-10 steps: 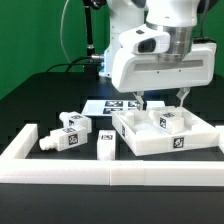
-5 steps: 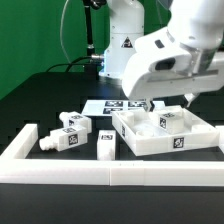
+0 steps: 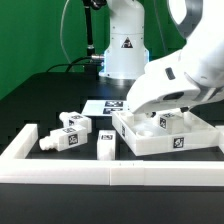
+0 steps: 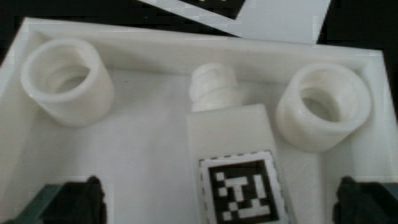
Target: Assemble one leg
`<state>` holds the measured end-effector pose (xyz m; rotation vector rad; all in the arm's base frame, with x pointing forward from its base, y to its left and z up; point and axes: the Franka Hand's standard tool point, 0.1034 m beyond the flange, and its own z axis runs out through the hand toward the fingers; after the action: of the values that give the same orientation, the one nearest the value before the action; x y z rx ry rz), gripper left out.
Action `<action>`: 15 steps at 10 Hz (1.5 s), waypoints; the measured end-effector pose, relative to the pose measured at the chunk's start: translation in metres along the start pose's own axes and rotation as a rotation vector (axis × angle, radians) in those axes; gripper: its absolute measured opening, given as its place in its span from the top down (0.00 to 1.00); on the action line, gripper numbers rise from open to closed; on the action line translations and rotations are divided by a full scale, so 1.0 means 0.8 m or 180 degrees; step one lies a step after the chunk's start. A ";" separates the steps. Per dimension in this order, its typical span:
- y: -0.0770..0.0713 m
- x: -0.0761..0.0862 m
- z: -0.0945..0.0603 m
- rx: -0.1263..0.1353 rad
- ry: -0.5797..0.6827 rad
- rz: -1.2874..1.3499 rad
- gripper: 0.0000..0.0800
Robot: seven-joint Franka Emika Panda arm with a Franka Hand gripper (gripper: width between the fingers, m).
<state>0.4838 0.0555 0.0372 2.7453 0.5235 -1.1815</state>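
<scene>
Off the tray's (image 3: 150, 146) side toward the exterior view's left, three spare legs (image 3: 76, 123) sit on the tabletop (image 3: 60, 100). A fourth leg (image 3: 168, 122) lies inside the one tray, between two round sockets (image 4: 63, 80). The arm has just swung low over it, fingers (image 4: 68, 200) spread wide and empty astride it, so a grasp seems next.

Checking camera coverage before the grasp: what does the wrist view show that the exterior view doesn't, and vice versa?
Wrist only: the screw tip on the leg, two round sockets in the tray, and the open gripper with a fingertip on each side of the leg.
Exterior only: the arm, other legs on the table, the white rail.
Both: that tagged leg in the tray, plus the marker board.
</scene>
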 end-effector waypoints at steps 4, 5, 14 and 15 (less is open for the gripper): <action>-0.003 0.009 0.011 0.0023 -0.0309 -0.0085 0.19; -0.001 0.013 0.013 0.0021 -0.0278 -0.0094 0.19; -0.002 0.013 0.020 0.0022 -0.0248 -0.0133 0.65; -0.004 0.002 0.006 0.0052 -0.0316 -0.0128 0.65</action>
<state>0.4804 0.0574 0.0329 2.6843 0.5623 -1.3290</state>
